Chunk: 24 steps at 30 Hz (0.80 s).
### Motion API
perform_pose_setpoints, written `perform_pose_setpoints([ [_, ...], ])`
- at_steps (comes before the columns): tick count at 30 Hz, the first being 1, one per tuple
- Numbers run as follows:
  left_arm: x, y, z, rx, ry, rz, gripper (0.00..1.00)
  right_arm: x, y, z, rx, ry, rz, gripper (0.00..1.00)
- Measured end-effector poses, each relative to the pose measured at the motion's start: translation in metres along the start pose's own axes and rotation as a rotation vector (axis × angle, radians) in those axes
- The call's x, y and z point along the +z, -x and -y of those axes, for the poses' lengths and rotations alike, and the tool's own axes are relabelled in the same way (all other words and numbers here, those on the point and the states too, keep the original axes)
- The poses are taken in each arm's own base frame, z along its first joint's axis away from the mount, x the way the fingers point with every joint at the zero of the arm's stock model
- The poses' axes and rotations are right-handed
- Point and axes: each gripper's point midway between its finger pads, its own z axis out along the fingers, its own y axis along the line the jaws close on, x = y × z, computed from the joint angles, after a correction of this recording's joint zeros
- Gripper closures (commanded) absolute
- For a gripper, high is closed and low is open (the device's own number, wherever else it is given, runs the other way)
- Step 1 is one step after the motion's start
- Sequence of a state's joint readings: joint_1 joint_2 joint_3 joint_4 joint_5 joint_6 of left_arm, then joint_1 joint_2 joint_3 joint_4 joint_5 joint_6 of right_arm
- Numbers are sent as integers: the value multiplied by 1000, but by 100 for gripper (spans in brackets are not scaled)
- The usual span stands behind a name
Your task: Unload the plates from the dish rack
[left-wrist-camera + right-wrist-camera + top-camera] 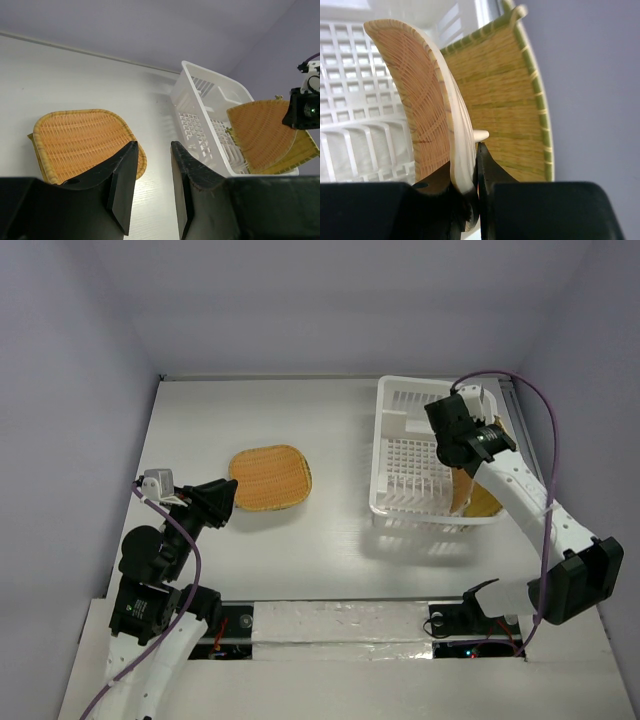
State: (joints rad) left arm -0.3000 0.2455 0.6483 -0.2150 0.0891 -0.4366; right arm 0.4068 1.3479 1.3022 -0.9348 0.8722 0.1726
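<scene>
The white dish rack (380, 455) stands at the right of the table. Two woven plates, one orange-tan and one yellow-green, stand on edge against its right side. My right gripper (458, 462) is shut on the rim of the nearer plate (427, 100), one jaw on each face. The other plate (505, 100) leans just behind it. Both also show in the left wrist view, the held plate (260, 132) in front of the rear plate (306, 150). Another plate (270, 477) lies flat mid-table. My left gripper (152, 190) hovers open and empty at that plate's left edge.
Lavender-grey walls close in the table on the left, back and right; the rack (186, 80) sits close to the right wall. Bare tabletop lies between the flat plate (80, 140) and the rack. The arm bases stand along the near edge.
</scene>
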Motion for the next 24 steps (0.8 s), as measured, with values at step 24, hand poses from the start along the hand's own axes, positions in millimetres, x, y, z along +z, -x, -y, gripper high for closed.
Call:
perform_pose_setpoints([
  [24,0,0,0,0,0,0,70,-147,116,-56,545,685,444,100],
])
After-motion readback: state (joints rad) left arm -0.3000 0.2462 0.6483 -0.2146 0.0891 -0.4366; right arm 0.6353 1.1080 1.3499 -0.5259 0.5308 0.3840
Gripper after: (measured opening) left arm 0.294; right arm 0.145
